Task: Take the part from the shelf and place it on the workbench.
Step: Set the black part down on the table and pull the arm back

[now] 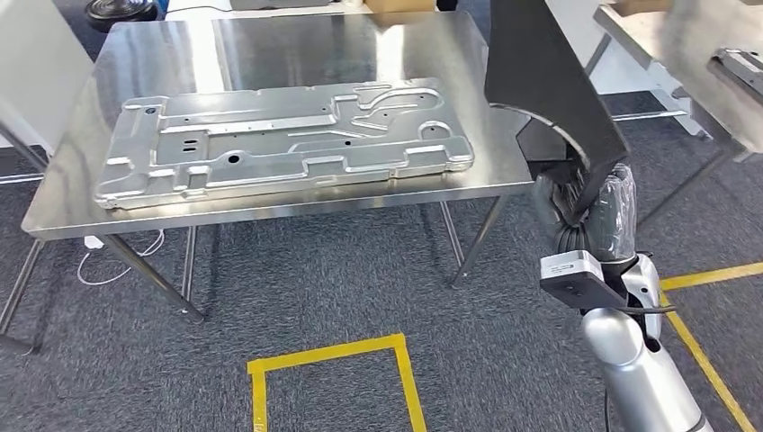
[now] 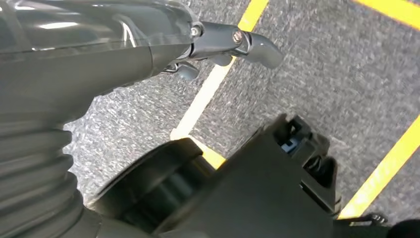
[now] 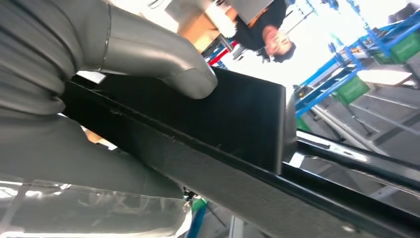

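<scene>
A tall black sheet-metal part (image 1: 540,72) stands upright in my right hand (image 1: 594,211), just off the right end of the steel workbench (image 1: 270,45). Close up in the right wrist view, my grey thumb (image 3: 163,64) presses on the flat face of the black part (image 3: 233,114), and the other fingers are hidden behind it. My left hand (image 2: 99,54) hangs low over the carpet, its dark fingers (image 2: 247,42) stretched out with nothing in them.
A large stamped silver plate (image 1: 288,144) lies on the front half of the workbench top. Another steel surface (image 1: 693,54) stands at the back right. Yellow tape lines (image 1: 333,355) mark the grey carpet. A person (image 3: 267,29) and blue racks (image 3: 346,74) are beyond the part.
</scene>
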{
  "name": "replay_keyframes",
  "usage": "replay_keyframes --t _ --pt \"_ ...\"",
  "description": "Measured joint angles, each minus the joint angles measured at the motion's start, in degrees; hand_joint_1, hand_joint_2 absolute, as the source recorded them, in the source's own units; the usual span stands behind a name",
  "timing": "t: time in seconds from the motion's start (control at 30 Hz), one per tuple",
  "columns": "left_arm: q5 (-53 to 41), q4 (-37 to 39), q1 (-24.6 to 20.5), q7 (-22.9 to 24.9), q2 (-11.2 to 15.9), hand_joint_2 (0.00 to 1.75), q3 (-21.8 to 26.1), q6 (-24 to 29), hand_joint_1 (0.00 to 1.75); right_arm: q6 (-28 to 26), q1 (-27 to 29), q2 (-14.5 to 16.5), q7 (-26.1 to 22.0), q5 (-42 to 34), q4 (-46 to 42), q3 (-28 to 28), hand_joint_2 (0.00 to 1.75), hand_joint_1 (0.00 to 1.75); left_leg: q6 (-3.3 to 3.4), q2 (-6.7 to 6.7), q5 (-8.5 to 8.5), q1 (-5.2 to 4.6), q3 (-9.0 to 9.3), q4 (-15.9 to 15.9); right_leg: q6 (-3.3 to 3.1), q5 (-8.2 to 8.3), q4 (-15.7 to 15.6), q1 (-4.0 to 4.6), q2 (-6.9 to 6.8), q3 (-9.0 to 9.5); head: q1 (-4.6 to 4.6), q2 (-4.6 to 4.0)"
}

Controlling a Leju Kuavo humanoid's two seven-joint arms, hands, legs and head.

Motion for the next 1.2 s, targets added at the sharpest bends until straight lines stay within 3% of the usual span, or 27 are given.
replay_keyframes --t 0.03,0.1,0.17,0.23,0.3,0.33,0.4,0.47,0.5,0.53,0.6,0.63,0.67,0.77,0.83,0.97,1.0,1.03,1.1,1.13,1.2 --pt "0.0 0.0 0.1 0.0 0.0 1.75 0.0 0.0 0.0 0.0 0.0 0.0 0.0 0.0 0.0 0.0 1.75 1.75 0.0 -0.79 -0.52 -0.13 0.79 0.0 -0.22 1.75 -2.4 0.14 0.27 -0.06 0.28 0.0" --pt "0.0 0.1 0.2 0.0 0.0 1.75 0.0 0.0 0.0 0.0 0.1 0.0 0.1 0.1 0.0 0.0 1.75 1.75 -0.19 -2.16 -1.53 -0.23 2.13 -0.1 -0.93 8.05 -9.3 0.39 2.32 0.73 0.59 0.0" --pt "0.1 0.2 0.3 -0.1 0.0 1.75 0.0 0.0 0.0 -0.1 0.2 0.0 0.1 0.2 0.1 0.1 1.75 1.75 -0.66 -3.23 -2.11 -0.06 2.51 -0.3 -1.48 11.7 -13.4 0.68 4.33 1.27 0.68 0.0" --pt "0.2 0.2 0.3 -0.1 0.0 1.75 0.0 0.0 0.0 -0.2 0.2 0.1 0.1 0.0 0.1 0.1 1.75 1.75 -1.29 -3.72 -2.21 -0.02 2.79 -0.6 -1.83 11.6 -14.2 0.74 4.18 2.16 0.69 0.0" --pt "0.2 0.1 0.3 -0.1 0.0 1.75 0.0 0.0 0.0 -0.2 0.2 0.2 0.1 -0.6 0.1 0.2 1.75 1.75 -1.78 -1.74 -2.26 -0.31 2.62 0.9 -2.45 11.37 -14.9 0.41 3.44 3.77 0.41 0.0" --pt "0.2 0.1 0.3 -0.2 0.0 1.75 0.0 0.0 0.0 -0.1 0.2 0.3 0.0 -0.8 0.1 0.2 1.75 1.75 -1.96 -0.15 -2.61 -0.46 1.5 3.2 -2.83 11.06 -15.1 0.25 3.13 4.58 0.06 0.0" --pt "0.2 0.1 0.1 -0.3 0.0 1.75 0.0 0.0 0.0 -0.1 0.3 0.4 -0.1 -1.1 0.1 0.2 1.75 1.75 -2.23 2.47 -4.6 -0.55 -2.56 10.0 -3.38 10.24 -15.3 0.26 2.43 5.81 -0.55 0.0" --pt "0.3 0.0 -0.2 -0.4 0.0 1.75 0.0 0.0 0.0 -0.1 0.5 0.5 -0.1 -1.1 0.1 0.4 1.75 1.75 -2.52 3.0 -6.63 -0.31 -5.85 14.5 -3.36 9.2 -15.3 0.17 1.86 7.1 -0.97 0.0" --pt "0.3 0.0 -0.2 -0.4 0.0 1.75 0.0 0.0 0.0 -0.1 0.6 0.5 -0.1 -1.1 0.1 0.5 1.75 1.75 -2.68 3.06 -6.27 -0.13 -6.21 14.1 -3.19 8.64 -15.3 0.06 1.7 7.84 -1.16 0.0" --pt "0.3 0.0 -0.2 -0.4 0.0 1.75 0.0 0.0 0.0 -0.1 0.6 0.6 -0.1 -1.1 0.1 0.6 1.75 1.75 -2.86 3.14 -4.64 0.09 -5.63 11.8 -2.95 8.04 -15.3 -0.1 1.61 8.67 -1.38 0.0" --pt "0.3 0.1 0.0 -0.3 0.1 1.75 0.0 0.0 0.0 -0.1 0.6 0.7 -0.1 -1.0 0.1 0.7 1.75 1.75 -3.27 3.33 0.07 0.53 -3.42 4.5 -2.34 6.85 -15.1 -0.33 1.56 10.06 -1.86 0.0" --pt "0.3 0.1 0.1 -0.3 0.1 1.75 0.0 -0.1 0.0 -0.1 0.6 0.7 -0.1 -0.9 0.1 0.7 1.75 1.75 -3.25 3.45 1.31 0.64 -2.75 1.9 -2.02 6.4 -15.0 -0.32 1.56 10.39 -2.16 0.0" --pt "0.3 0.1 0.2 -0.4 0.1 1.75 0.1 -0.1 0.0 -0.1 0.6 0.8 -0.1 -0.9 0.1 0.7 1.75 1.75 -3.11 3.53 2.0 0.67 -2.53 0.5 -1.66 6.01 -14.9 -0.23 1.56 10.47 -2.31 0.0" --pt "0.3 0.1 0.2 -0.4 0.1 1.75 0.1 -0.1 0.0 -0.2 0.8 0.8 -0.1 -0.6 0.1 0.7 1.75 1.75 -1.94 3.43 1.82 0.5 -2.38 0.2 -0.86 5.47 -14.9 -0.16 1.46 10.67 -2.13 0.0" --pt "0.3 0.0 0.1 -0.4 0.1 1.75 0.1 -0.1 0.0 -0.3 0.7 0.9 -0.1 -0.5 0.0 0.7 1.75 1.75 -1.28 3.25 1.44 0.55 -1.62 -0.1 -0.62 4.89 -12.3 -0.22 1.35 9.44 -1.66 0.0" --pt "0.2 0.0 0.2 -0.3 0.1 1.75 0.1 -0.1 0.0 -0.5 0.8 0.9 -0.1 -0.4 0.0 0.6 1.75 1.75 -0.55 2.97 0.17 0.35 -0.32 -0.3 -0.55 1.18 0.2 -0.03 1.31 0.64 0.09 0.0" --pt "0.2 0.0 0.3 -0.3 0.1 1.75 0.1 -0.1 0.0 -0.5 0.9 0.9 -0.1 -0.4 0.0 0.6 1.75 1.75 -0.51 2.85 -0.29 0.28 0.23 -0.3 -0.57 1.5 0.7 -0.01 1.31 -0.59 0.38 0.0" --pt "0.2 0.0 0.3 -0.3 0.1 1.75 0.1 -0.1 0.0 -0.5 1.0 0.9 0.0 -0.4 0.0 0.6 1.75 1.75 -0.55 2.72 -0.8 0.23 0.95 -0.3 -0.65 3.11 -0.8 0.01 1.31 -0.78 0.63 0.0" --pt "0.1 0.0 0.3 -0.3 0.1 1.75 0.1 -0.2 0.0 -0.6 1.0 0.8 0.0 -0.4 0.0 0.6 1.75 1.75 -0.81 2.53 -1.91 0.19 2.61 -0.3 -0.92 8.62 -7.5 0.14 1.31 0.75 1.01 0.0" --pt "0.1 0.1 0.4 -0.3 0.1 1.75 0.1 -0.2 0.0 -0.6 0.9 0.9 0.0 -0.4 0.0 0.6 1.75 1.75 -1.05 2.45 -2.34 0.17 3.17 -0.4 -1.12 10.26 -10.6 0.34 1.25 1.41 1.14 0.0" --pt "0.0 0.1 0.4 -0.2 0.1 1.75 0.1 -0.4 0.0 -0.6 0.9 0.8 0.0 -0.3 0.0 0.6 1.75 1.75 -1.71 2.4 -2.91 0.1 3.73 -0.6 -1.49 11.22 -13.3 0.81 1.22 2.15 1.3 0.0"
